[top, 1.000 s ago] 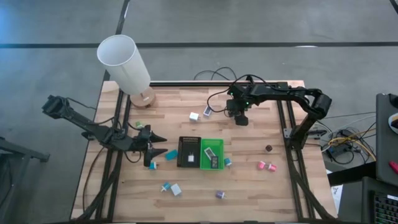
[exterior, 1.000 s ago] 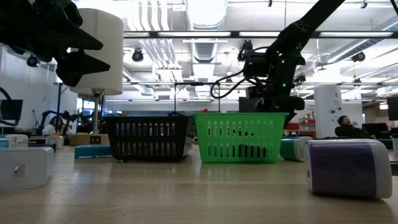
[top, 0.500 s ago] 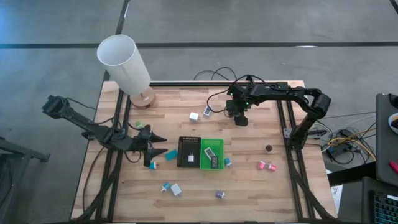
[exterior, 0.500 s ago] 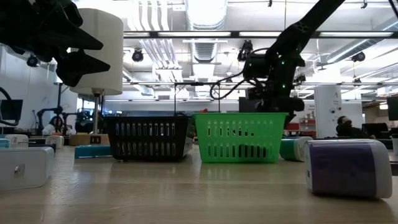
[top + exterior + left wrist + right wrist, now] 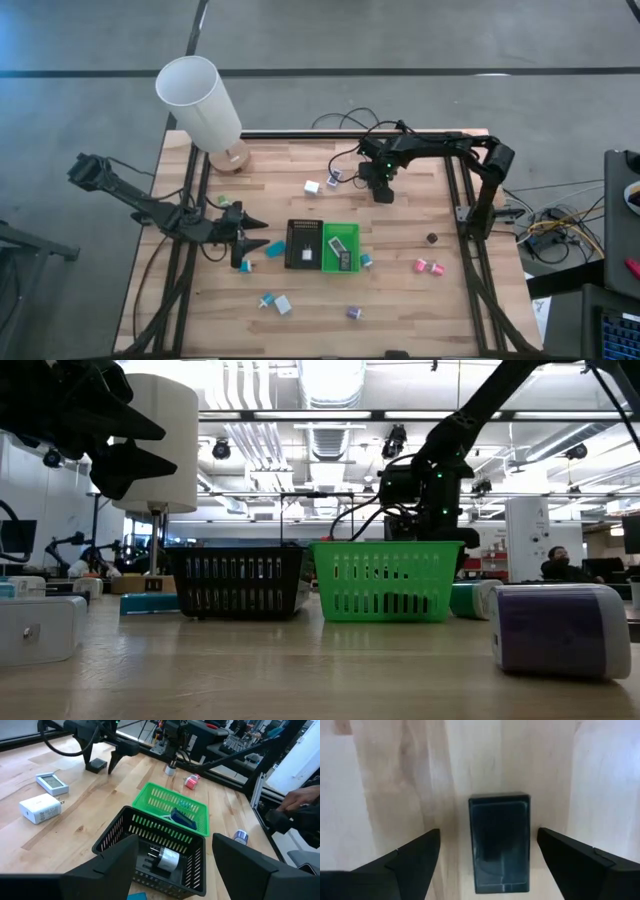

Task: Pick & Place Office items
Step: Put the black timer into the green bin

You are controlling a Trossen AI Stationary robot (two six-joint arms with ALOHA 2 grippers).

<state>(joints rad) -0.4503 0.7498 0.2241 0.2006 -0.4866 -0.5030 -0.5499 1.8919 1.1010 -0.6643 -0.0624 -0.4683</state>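
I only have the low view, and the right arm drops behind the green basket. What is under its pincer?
Observer: A black rectangular block lies flat on the wood between the open fingers of the right pincer. It is not yet gripped.
Operator: Where is the left one? I only see a dark shape at the top left.
Observer: The left pincer hangs just to the left of the black tray, open and empty.
Operator: Is anything in that tray?
Observer: Yes, a white cylindrical piece lies on its floor.
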